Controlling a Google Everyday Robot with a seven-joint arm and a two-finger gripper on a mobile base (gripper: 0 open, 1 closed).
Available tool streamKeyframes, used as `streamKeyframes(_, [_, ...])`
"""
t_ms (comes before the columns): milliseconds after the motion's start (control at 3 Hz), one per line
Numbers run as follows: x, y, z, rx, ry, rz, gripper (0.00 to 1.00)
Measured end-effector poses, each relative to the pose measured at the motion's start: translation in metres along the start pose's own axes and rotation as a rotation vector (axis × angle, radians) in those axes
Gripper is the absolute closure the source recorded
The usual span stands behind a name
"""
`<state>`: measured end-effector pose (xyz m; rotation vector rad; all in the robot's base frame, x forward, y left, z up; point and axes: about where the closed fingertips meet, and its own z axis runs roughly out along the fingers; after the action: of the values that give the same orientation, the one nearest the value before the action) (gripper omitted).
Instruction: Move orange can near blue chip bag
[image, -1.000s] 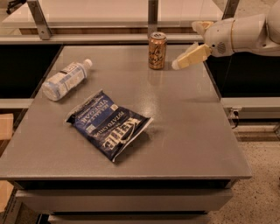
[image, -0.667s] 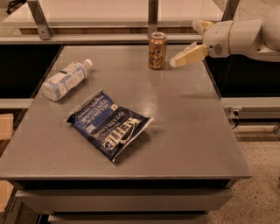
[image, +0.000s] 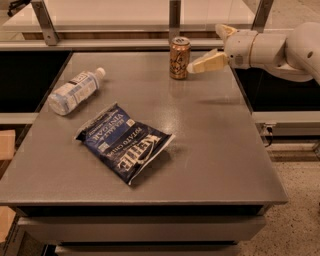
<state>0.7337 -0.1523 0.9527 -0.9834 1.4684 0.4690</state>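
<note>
The orange can (image: 179, 58) stands upright near the far edge of the grey table (image: 215, 150). The blue chip bag (image: 125, 143) lies flat toward the front left of the table, well apart from the can. My gripper (image: 205, 48) is at the far right, just right of the can, with its fingers open and empty. Its lower finger (image: 208, 62) almost reaches the can's right side; the other finger (image: 224, 31) is higher and further back.
A clear plastic water bottle (image: 74, 92) lies on its side at the table's left. A metal rail with posts (image: 174, 19) runs behind the far edge. My white arm (image: 280, 47) reaches in from the right. The floor drops off past the table's right edge.
My gripper has moved a little left, closer to the can's right side. The can, bag and bottle have not moved.
</note>
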Motion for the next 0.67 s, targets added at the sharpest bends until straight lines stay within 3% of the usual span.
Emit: streamKeyframes(667, [0.0034,-0.0185,0.0188,-0.017,-0.007,0.009,0.0])
